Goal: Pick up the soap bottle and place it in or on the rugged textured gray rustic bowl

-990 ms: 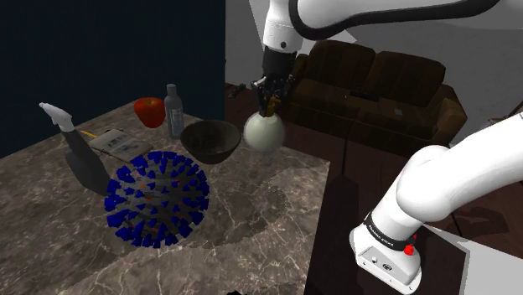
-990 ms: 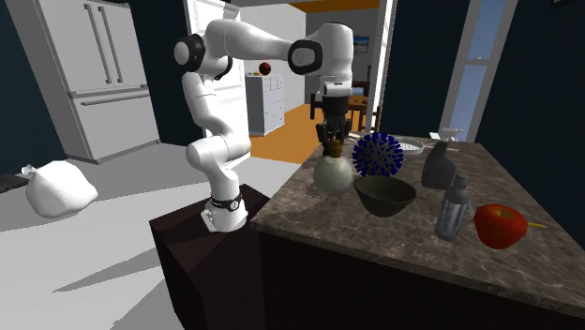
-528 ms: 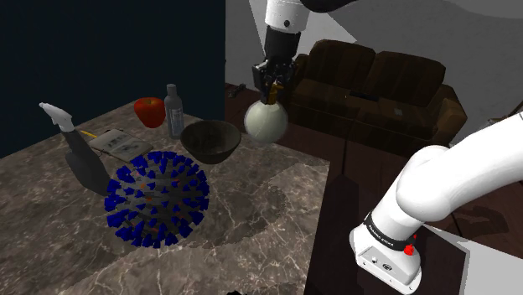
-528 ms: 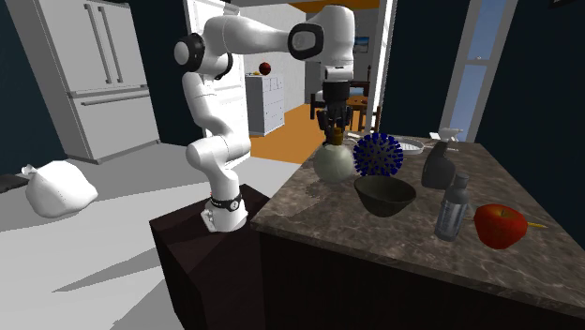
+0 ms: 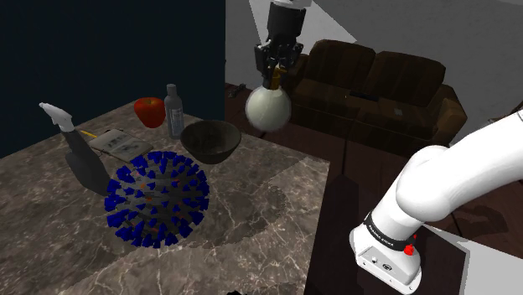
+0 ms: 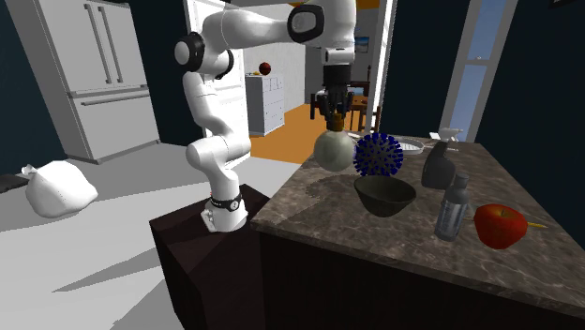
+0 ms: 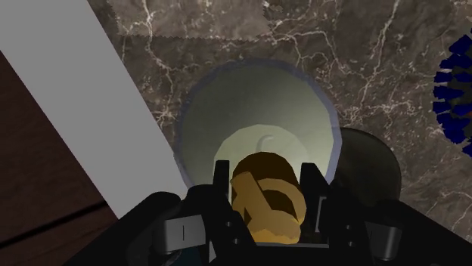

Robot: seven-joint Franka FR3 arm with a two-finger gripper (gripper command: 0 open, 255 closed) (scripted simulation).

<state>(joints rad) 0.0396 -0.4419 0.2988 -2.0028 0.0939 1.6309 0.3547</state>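
Carry step, as judged: the fingers point(image 7: 221, 180) of the gripper point(image 5: 274, 74) are clamped on the golden pump cap point(image 7: 265, 198) of the soap bottle point(image 5: 268, 107), which hangs clear of the marble surface point(image 5: 251, 209). In the shoulder view the dark bowl point(image 5: 209, 141) lies at about 8 o'clock from the bottle. The next move probably calls for a traverse that way, then descent and release over the bowl's mouth.

Noted arm point(image 5: 289, 7) cut off by shoulder view's top edge just above claw point(image 5: 275, 75). Logged tabletop point(image 5: 251, 243) running off shoulder view's left and bottom edges. In wrist view, saw bowl point(image 7: 371, 166) mostly hidden behind bottle point(image 7: 257, 106), and ball point(image 7: 460, 94) cut by edge. Cannot make out pale thing point(image 6: 415, 145) behind ball in second exterior view: too small.
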